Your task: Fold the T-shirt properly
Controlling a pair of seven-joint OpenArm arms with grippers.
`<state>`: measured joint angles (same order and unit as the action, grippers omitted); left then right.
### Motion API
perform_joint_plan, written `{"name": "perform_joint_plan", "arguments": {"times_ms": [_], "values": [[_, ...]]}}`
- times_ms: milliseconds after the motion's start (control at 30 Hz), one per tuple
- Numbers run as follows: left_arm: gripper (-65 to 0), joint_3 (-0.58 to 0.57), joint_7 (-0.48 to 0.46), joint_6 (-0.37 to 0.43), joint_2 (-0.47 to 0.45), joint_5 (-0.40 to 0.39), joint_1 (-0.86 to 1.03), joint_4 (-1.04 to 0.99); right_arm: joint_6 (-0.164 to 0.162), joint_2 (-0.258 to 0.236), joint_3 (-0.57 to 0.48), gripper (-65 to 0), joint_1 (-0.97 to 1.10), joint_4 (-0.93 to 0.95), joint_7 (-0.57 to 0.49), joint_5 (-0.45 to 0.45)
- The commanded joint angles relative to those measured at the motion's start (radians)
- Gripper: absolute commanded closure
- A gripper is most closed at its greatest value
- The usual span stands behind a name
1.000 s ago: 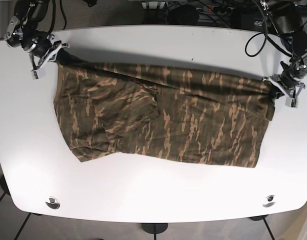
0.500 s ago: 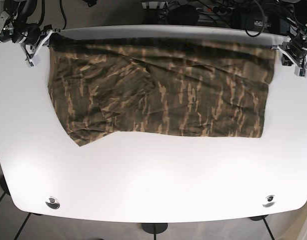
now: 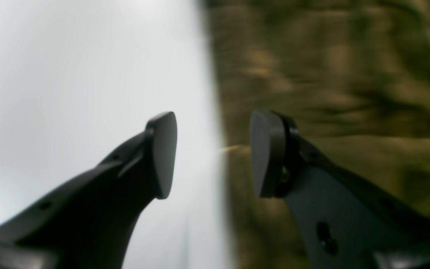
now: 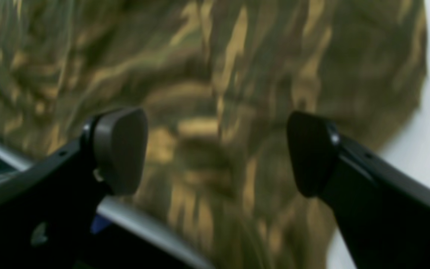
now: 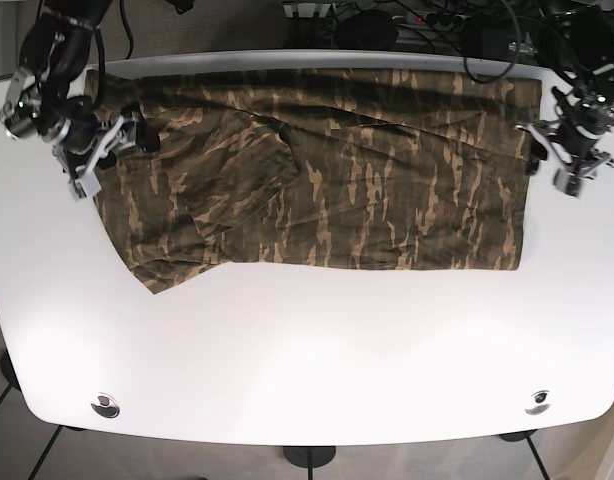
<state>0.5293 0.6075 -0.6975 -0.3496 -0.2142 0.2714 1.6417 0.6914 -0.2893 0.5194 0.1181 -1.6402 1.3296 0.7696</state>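
T-shirt (image 5: 327,170) lies spread flat across the far half of the white table (image 5: 307,360), its top edge along the far table edge.

Right tool (image 5: 105,152) sits over the shirt's edge on the base view's left; jaws wide apart, nothing between them, camo cloth under both pads (image 4: 121,149).

Left tool (image 5: 565,152) is at the shirt's opposite side edge, just off the fabric; jaws moderately apart, empty, straddling the cloth/table boundary. Wrist views are blurred.

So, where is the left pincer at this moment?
In the base view, the left pincer is at the right, open, beside the right edge of the T-shirt.
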Motion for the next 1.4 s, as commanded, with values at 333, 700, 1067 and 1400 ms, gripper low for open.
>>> {"name": "perform_joint_plan", "arguments": {"times_ms": [333,700,1067,1400], "values": [[-29.3,-0.145,-0.021,-0.001,0.085,-0.012,-0.001,0.055,0.001,-0.009,-0.261,-55.3,-0.294,0.349,-0.238,0.026],[-29.3,-0.139,-0.022,-0.001,0.082,-0.012,-0.002,0.019,0.001,-0.004,-0.37,-46.1,-0.34,0.461,-0.322,0.032],[-29.3,-0.139,-0.022,-0.001,0.082,-0.012,-0.004,0.016,0.003,0.023,-0.37,-27.7,-0.34,0.466,-0.302,0.026],[-29.2,-0.139,-0.025,-0.001,0.08,-0.012,-0.005,-0.038,0.001,0.022,-0.361,-1.3,-0.314,0.346,-0.309,0.026]]}}
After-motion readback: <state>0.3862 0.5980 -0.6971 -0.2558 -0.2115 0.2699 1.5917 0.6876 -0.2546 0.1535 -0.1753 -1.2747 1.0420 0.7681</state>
